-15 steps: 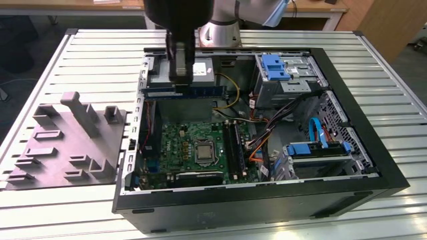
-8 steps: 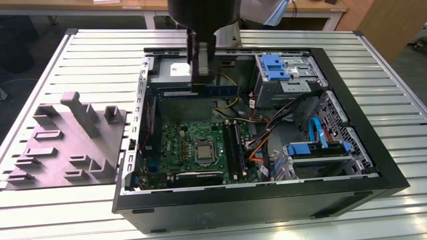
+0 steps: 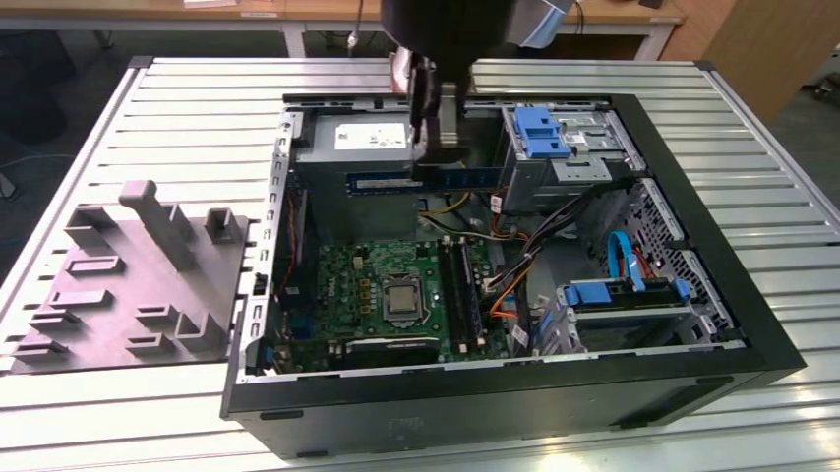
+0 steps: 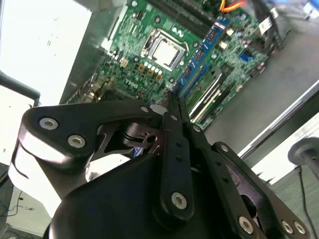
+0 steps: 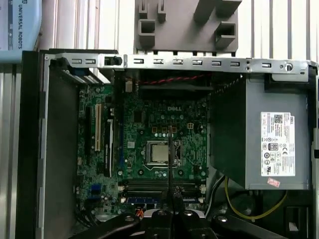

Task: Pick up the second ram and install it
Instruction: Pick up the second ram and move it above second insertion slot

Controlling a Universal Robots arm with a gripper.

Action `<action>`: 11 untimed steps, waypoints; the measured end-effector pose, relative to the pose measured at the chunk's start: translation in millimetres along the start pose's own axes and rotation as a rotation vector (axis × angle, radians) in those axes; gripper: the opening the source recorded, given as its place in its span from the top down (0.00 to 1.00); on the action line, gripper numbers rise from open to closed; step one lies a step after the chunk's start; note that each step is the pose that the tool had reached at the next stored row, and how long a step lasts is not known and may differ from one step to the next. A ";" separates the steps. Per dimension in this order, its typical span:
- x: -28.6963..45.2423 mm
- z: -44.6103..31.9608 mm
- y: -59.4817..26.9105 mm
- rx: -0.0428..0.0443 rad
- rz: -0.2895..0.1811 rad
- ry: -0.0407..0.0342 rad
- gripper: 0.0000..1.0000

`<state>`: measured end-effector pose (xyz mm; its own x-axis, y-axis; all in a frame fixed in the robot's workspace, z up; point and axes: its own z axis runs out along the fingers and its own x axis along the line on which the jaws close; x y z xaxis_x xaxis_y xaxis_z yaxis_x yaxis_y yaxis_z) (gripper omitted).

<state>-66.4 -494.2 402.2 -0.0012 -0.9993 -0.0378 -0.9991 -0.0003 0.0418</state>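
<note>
The pincer (image 3: 431,169) hangs from the dark arm over the open computer case (image 3: 525,393), and it is pinching the second ram (image 3: 381,184) near the middle of the stick's length. In the exterior view the stick lies level and lengthwise across the case, held in the air just in front of the power supply (image 3: 354,138). One end reaches toward the exterior view's left and the other toward the blue drive cage (image 3: 538,133). It is well clear of the motherboard (image 3: 354,285) below it and is not seated in the long black memory slots (image 3: 459,285), which run beside the processor socket (image 3: 397,297). In the second wrist view the two dark fingers (image 4: 175,149) meet on the stick (image 4: 202,52), whose bluish board and black chips stretch away from the pincer (image 4: 172,99) over the green board. In the first wrist view the pincer (image 5: 173,199) holds the stick edge-on, so it reads as a thin dark line (image 5: 169,159) crossing the socket area. The case rests on the slatted metal bench (image 3: 197,108). The grey tray (image 3: 132,285) with its upright posts sits on the bench beside the case, on the exterior view's left.
</note>
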 end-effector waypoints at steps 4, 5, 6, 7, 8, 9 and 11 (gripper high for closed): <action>0.1 0.8 -7.7 -0.0003 -0.003 -0.0002 0.89; 0.1 1.4 -9.1 -0.0011 -0.006 0.0001 0.89; 0.1 2.1 -10.6 -0.0023 -0.009 0.0003 0.89; 0.1 2.9 -11.8 -0.0037 -0.010 0.0005 0.89; 0.1 3.8 -12.7 -0.0053 -0.011 0.0007 0.89; 0.1 4.6 -13.2 -0.0065 -0.011 0.0006 0.89; 0.2 4.8 -13.2 -0.0066 -0.011 0.0006 0.89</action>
<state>-53.4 -494.1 396.8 0.0101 -0.9992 -0.0377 -0.9988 -0.0119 0.0480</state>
